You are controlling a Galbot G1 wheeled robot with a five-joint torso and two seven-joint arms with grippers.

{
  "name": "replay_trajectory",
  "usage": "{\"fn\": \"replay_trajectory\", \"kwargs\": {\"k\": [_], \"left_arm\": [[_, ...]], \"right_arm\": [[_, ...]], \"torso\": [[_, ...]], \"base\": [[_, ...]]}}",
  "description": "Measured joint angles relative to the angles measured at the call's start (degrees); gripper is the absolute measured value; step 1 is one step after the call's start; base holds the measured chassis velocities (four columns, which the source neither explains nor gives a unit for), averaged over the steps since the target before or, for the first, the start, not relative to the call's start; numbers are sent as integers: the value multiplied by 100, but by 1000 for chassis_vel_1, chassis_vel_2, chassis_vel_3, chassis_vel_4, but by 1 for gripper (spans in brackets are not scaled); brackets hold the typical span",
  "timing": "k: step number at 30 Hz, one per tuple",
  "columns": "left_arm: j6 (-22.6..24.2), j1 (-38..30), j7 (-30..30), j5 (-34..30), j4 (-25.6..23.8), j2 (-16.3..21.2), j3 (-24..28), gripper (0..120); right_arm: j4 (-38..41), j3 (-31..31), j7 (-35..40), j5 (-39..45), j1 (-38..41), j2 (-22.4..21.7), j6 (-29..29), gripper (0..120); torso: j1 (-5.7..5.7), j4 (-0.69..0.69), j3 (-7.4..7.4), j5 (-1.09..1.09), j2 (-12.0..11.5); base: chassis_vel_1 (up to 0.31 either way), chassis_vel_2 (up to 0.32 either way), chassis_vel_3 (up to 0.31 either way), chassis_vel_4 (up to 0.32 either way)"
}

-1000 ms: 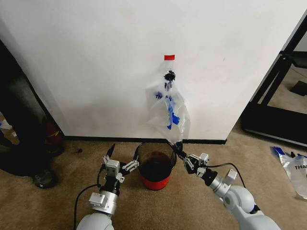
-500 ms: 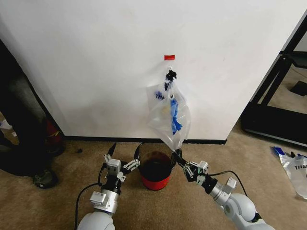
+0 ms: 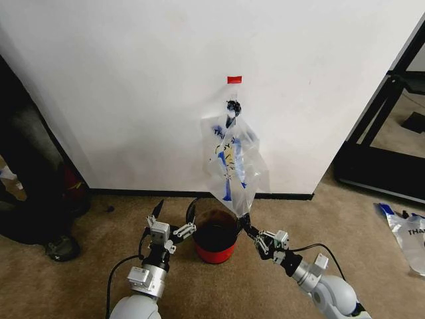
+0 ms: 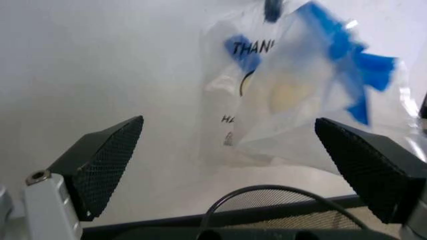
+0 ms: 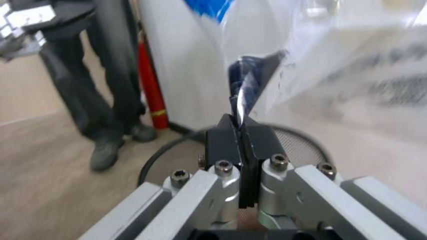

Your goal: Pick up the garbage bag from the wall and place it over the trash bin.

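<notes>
The right pincer [image 3: 246,223] is clamped together on the bottom corner of the garbage bag [image 3: 233,157], its tips pinching the thin plastic just above the rim of the trash bin [image 3: 215,236]. The bag stretches up from this pincer to a dark hook [image 3: 233,106] on the white wall [image 3: 133,80], under a red tape mark [image 3: 234,80]. The left pincer [image 3: 170,219] hovers on the bin's other side, fingers spread apart and holding nothing, with the bag hanging ahead of it. The bin stands on the carpet [image 3: 80,279] between the two pincers.
</notes>
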Motion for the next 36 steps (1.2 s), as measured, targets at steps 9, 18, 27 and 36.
{"fn": "replay_trajectory", "kwargs": {"k": [9, 18, 27, 36], "left_arm": [[919, -800, -267, -1732, -607, 818, 602, 100], [1880, -2196, -811, -3905, -1067, 1801, 1304, 100], [2060, -3885, -876, -4330, -501, 1743, 2328, 100], [2121, -4283, -908, -4475, -101, 1619, 2955, 100]], "right_arm": [[43, 31, 212, 191, 306, -50, -82, 0], [30, 83, 223, 96, 269, -40, -56, 0], [65, 172, 228, 79, 234, -43, -58, 0], [50, 229, 233, 109, 230, -65, -64, 0]], "torso": [[1, 0, 0, -1, 0], [1, 1, 0, 0, 0], [1, -1, 0, 0, 0], [0, 1, 0, 0, 0]], "base": [[0, 0, 0, 0], [0, 0, 0, 0], [0, 0, 0, 0], [0, 0, 0, 0]]}}
